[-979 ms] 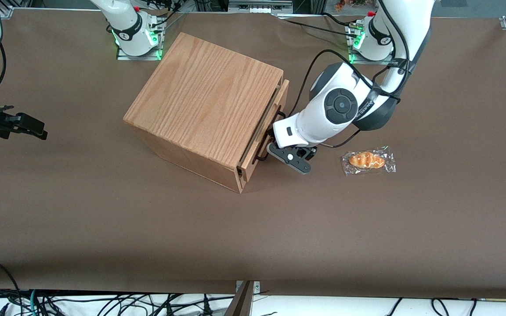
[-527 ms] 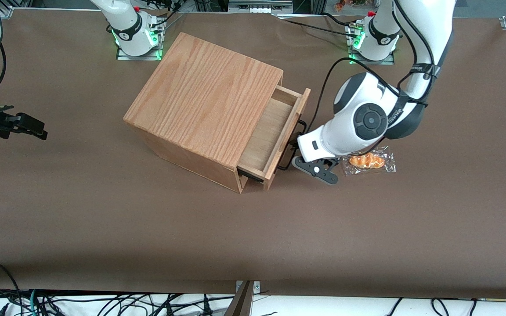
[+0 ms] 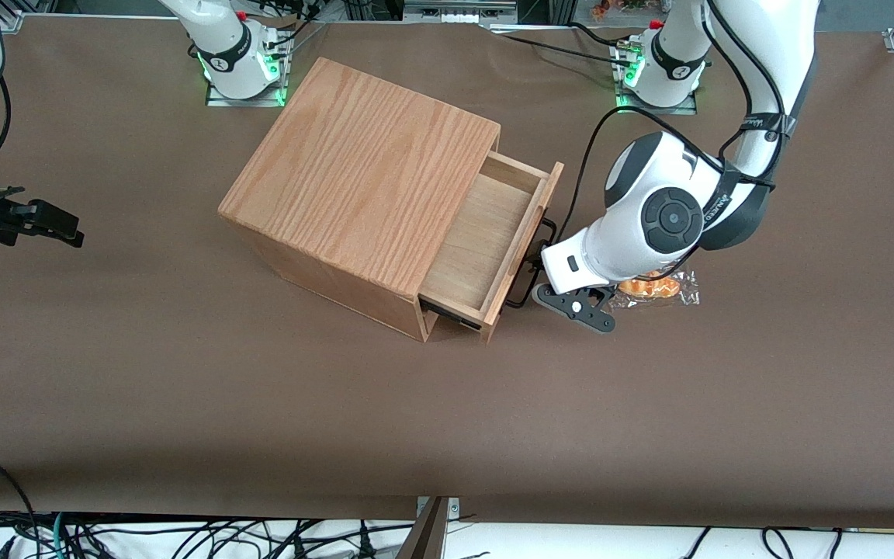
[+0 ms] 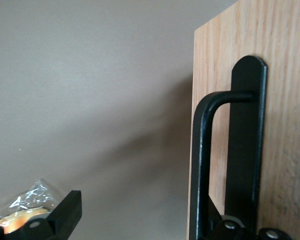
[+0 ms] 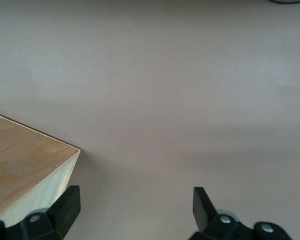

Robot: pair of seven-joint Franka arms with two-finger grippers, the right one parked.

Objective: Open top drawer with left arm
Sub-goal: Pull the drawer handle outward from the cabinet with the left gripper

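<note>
Front view: the light-wood top drawer (image 3: 493, 233) juts partway out of the oak-grain wooden box casing (image 3: 362, 171); the black two-finger gripper (image 3: 544, 272) of the glossy white left arm (image 3: 649, 217) sits at its thin black wire handle (image 3: 534, 260). Best to pull straight along the drawer's slide. A clear-wrapped pastry (image 3: 660, 287) lies just beside, on the brown table (image 3: 261, 404).

Wrist view: jaws spread, one finger hooked inside the handle (image 4: 205, 165).

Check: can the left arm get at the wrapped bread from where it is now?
Probably yes. The wrapped bread lies on the table right beside the gripper, partly under the left arm's wrist. But the gripper is hooked around the top drawer's handle, so it must release first.
</note>
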